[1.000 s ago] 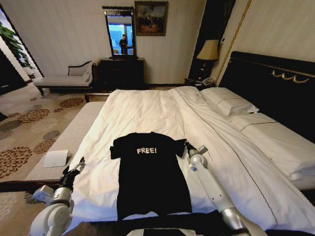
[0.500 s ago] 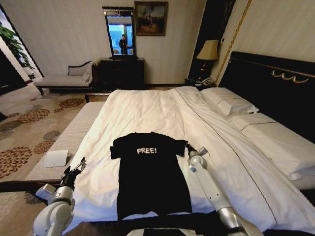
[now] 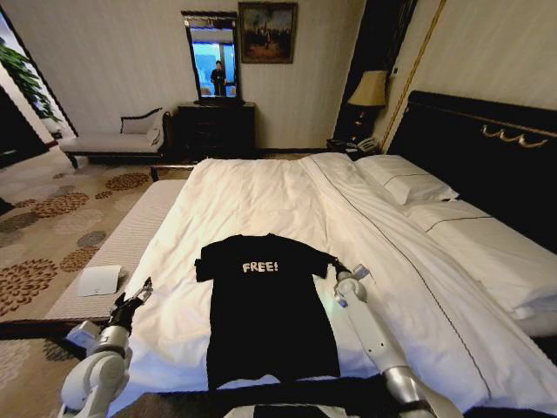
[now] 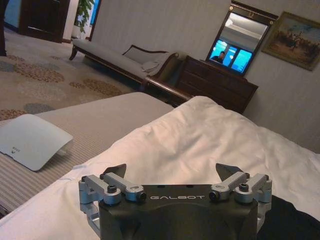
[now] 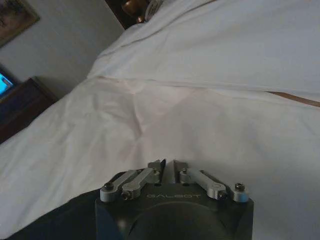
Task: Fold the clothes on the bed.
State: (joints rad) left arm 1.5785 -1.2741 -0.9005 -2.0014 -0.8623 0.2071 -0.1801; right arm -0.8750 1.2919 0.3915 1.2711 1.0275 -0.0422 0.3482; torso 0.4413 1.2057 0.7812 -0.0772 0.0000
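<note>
The clothes, one black T-shirt (image 3: 265, 305) with white "FREE!" lettering, lie flat on the near part of the white bed (image 3: 252, 196). My right gripper (image 3: 336, 264) rests on the sheet at the tip of the shirt's right sleeve. In the right wrist view its fingers (image 5: 167, 164) are slightly open, with white sheet beyond them and black cloth (image 5: 45, 222) off to one side. I cannot tell whether any fabric is pinched. My left gripper (image 3: 136, 295) hangs open off the bed's left edge, apart from the shirt. The left wrist view shows its jaws spread wide (image 4: 172, 171).
A striped bench (image 3: 113, 252) runs along the bed's left side, with a white flat device (image 3: 98, 280) on it. Pillows (image 3: 409, 178) and a dark headboard (image 3: 487, 148) are on the right. A chaise (image 3: 113, 139), dresser (image 3: 215, 126) and lamp (image 3: 368, 90) stand by the far wall.
My right gripper has drawn back slightly toward me beside the sleeve. The left arm has sunk a little. The shirt lies as before.
</note>
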